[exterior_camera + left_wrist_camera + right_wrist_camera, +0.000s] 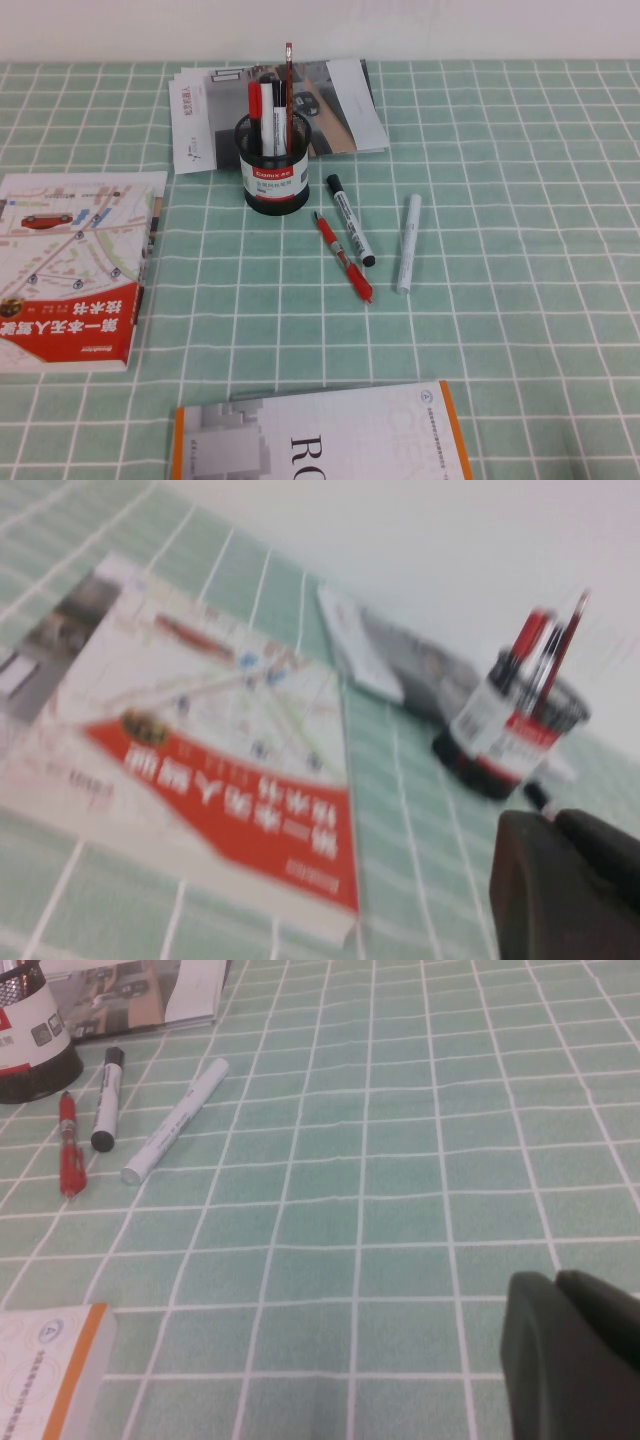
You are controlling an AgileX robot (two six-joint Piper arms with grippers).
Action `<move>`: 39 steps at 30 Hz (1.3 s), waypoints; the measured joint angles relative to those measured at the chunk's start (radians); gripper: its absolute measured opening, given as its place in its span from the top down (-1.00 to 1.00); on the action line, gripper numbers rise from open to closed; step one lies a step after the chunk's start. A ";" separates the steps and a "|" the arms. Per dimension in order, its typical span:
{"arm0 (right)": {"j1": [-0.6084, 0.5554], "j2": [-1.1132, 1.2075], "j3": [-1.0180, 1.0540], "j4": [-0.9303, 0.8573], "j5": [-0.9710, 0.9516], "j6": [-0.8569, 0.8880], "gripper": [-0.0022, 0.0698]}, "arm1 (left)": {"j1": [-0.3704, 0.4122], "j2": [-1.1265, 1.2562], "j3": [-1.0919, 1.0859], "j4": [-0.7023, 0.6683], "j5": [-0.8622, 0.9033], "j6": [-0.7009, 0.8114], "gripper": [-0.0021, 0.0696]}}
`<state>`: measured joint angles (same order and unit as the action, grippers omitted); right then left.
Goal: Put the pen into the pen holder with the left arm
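Pen is left lying flat mid-bench, just in front of the pen holder, unclaimed; left gripper jaws are kept together; right gripper jaws are kept together too

A green-and-white checked cloth covered the table, matt and lightly creased. The pen holder was black wire mesh with a glossy paper label. The pen looked like smooth red plastic, its barrel semi-clear. Two markers had plain white plastic bodies. A glossy paperback caught the light. The left gripper and right gripper showed matt black plastic.
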<state>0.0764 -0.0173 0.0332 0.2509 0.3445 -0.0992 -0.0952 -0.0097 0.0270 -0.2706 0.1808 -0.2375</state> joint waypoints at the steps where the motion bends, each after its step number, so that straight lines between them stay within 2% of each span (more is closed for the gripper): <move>1: 0.000 0.000 0.000 0.000 0.000 0.000 1.00 | 0.000 0.000 0.000 -0.007 -0.019 0.002 0.95; 9: 0.000 0.000 0.000 0.000 0.000 0.000 1.00 | 0.000 0.000 -0.002 -0.037 -0.070 0.025 0.95; 13: 0.000 0.000 0.000 0.000 0.000 0.000 1.00 | 0.000 0.068 -0.108 -0.022 0.048 0.030 0.95; 21: 0.000 0.000 0.000 0.000 0.000 0.000 1.00 | 0.000 0.473 -0.450 0.002 0.372 0.086 0.95; 29: 0.000 0.000 0.000 0.000 0.000 0.000 1.00 | -0.003 0.936 -0.789 -0.165 0.527 0.381 0.95; 34: 0.000 0.000 0.000 0.000 0.000 0.000 1.00 | -0.116 1.199 -0.970 -0.139 0.529 0.429 0.95; 39: 0.000 0.000 0.000 0.000 0.000 0.000 1.00 | -0.279 1.425 -1.164 -0.043 0.531 0.344 0.95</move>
<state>0.0764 -0.0173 0.0332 0.2509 0.3445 -0.0992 -0.3743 1.4157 -1.1368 -0.3136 0.7115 0.1067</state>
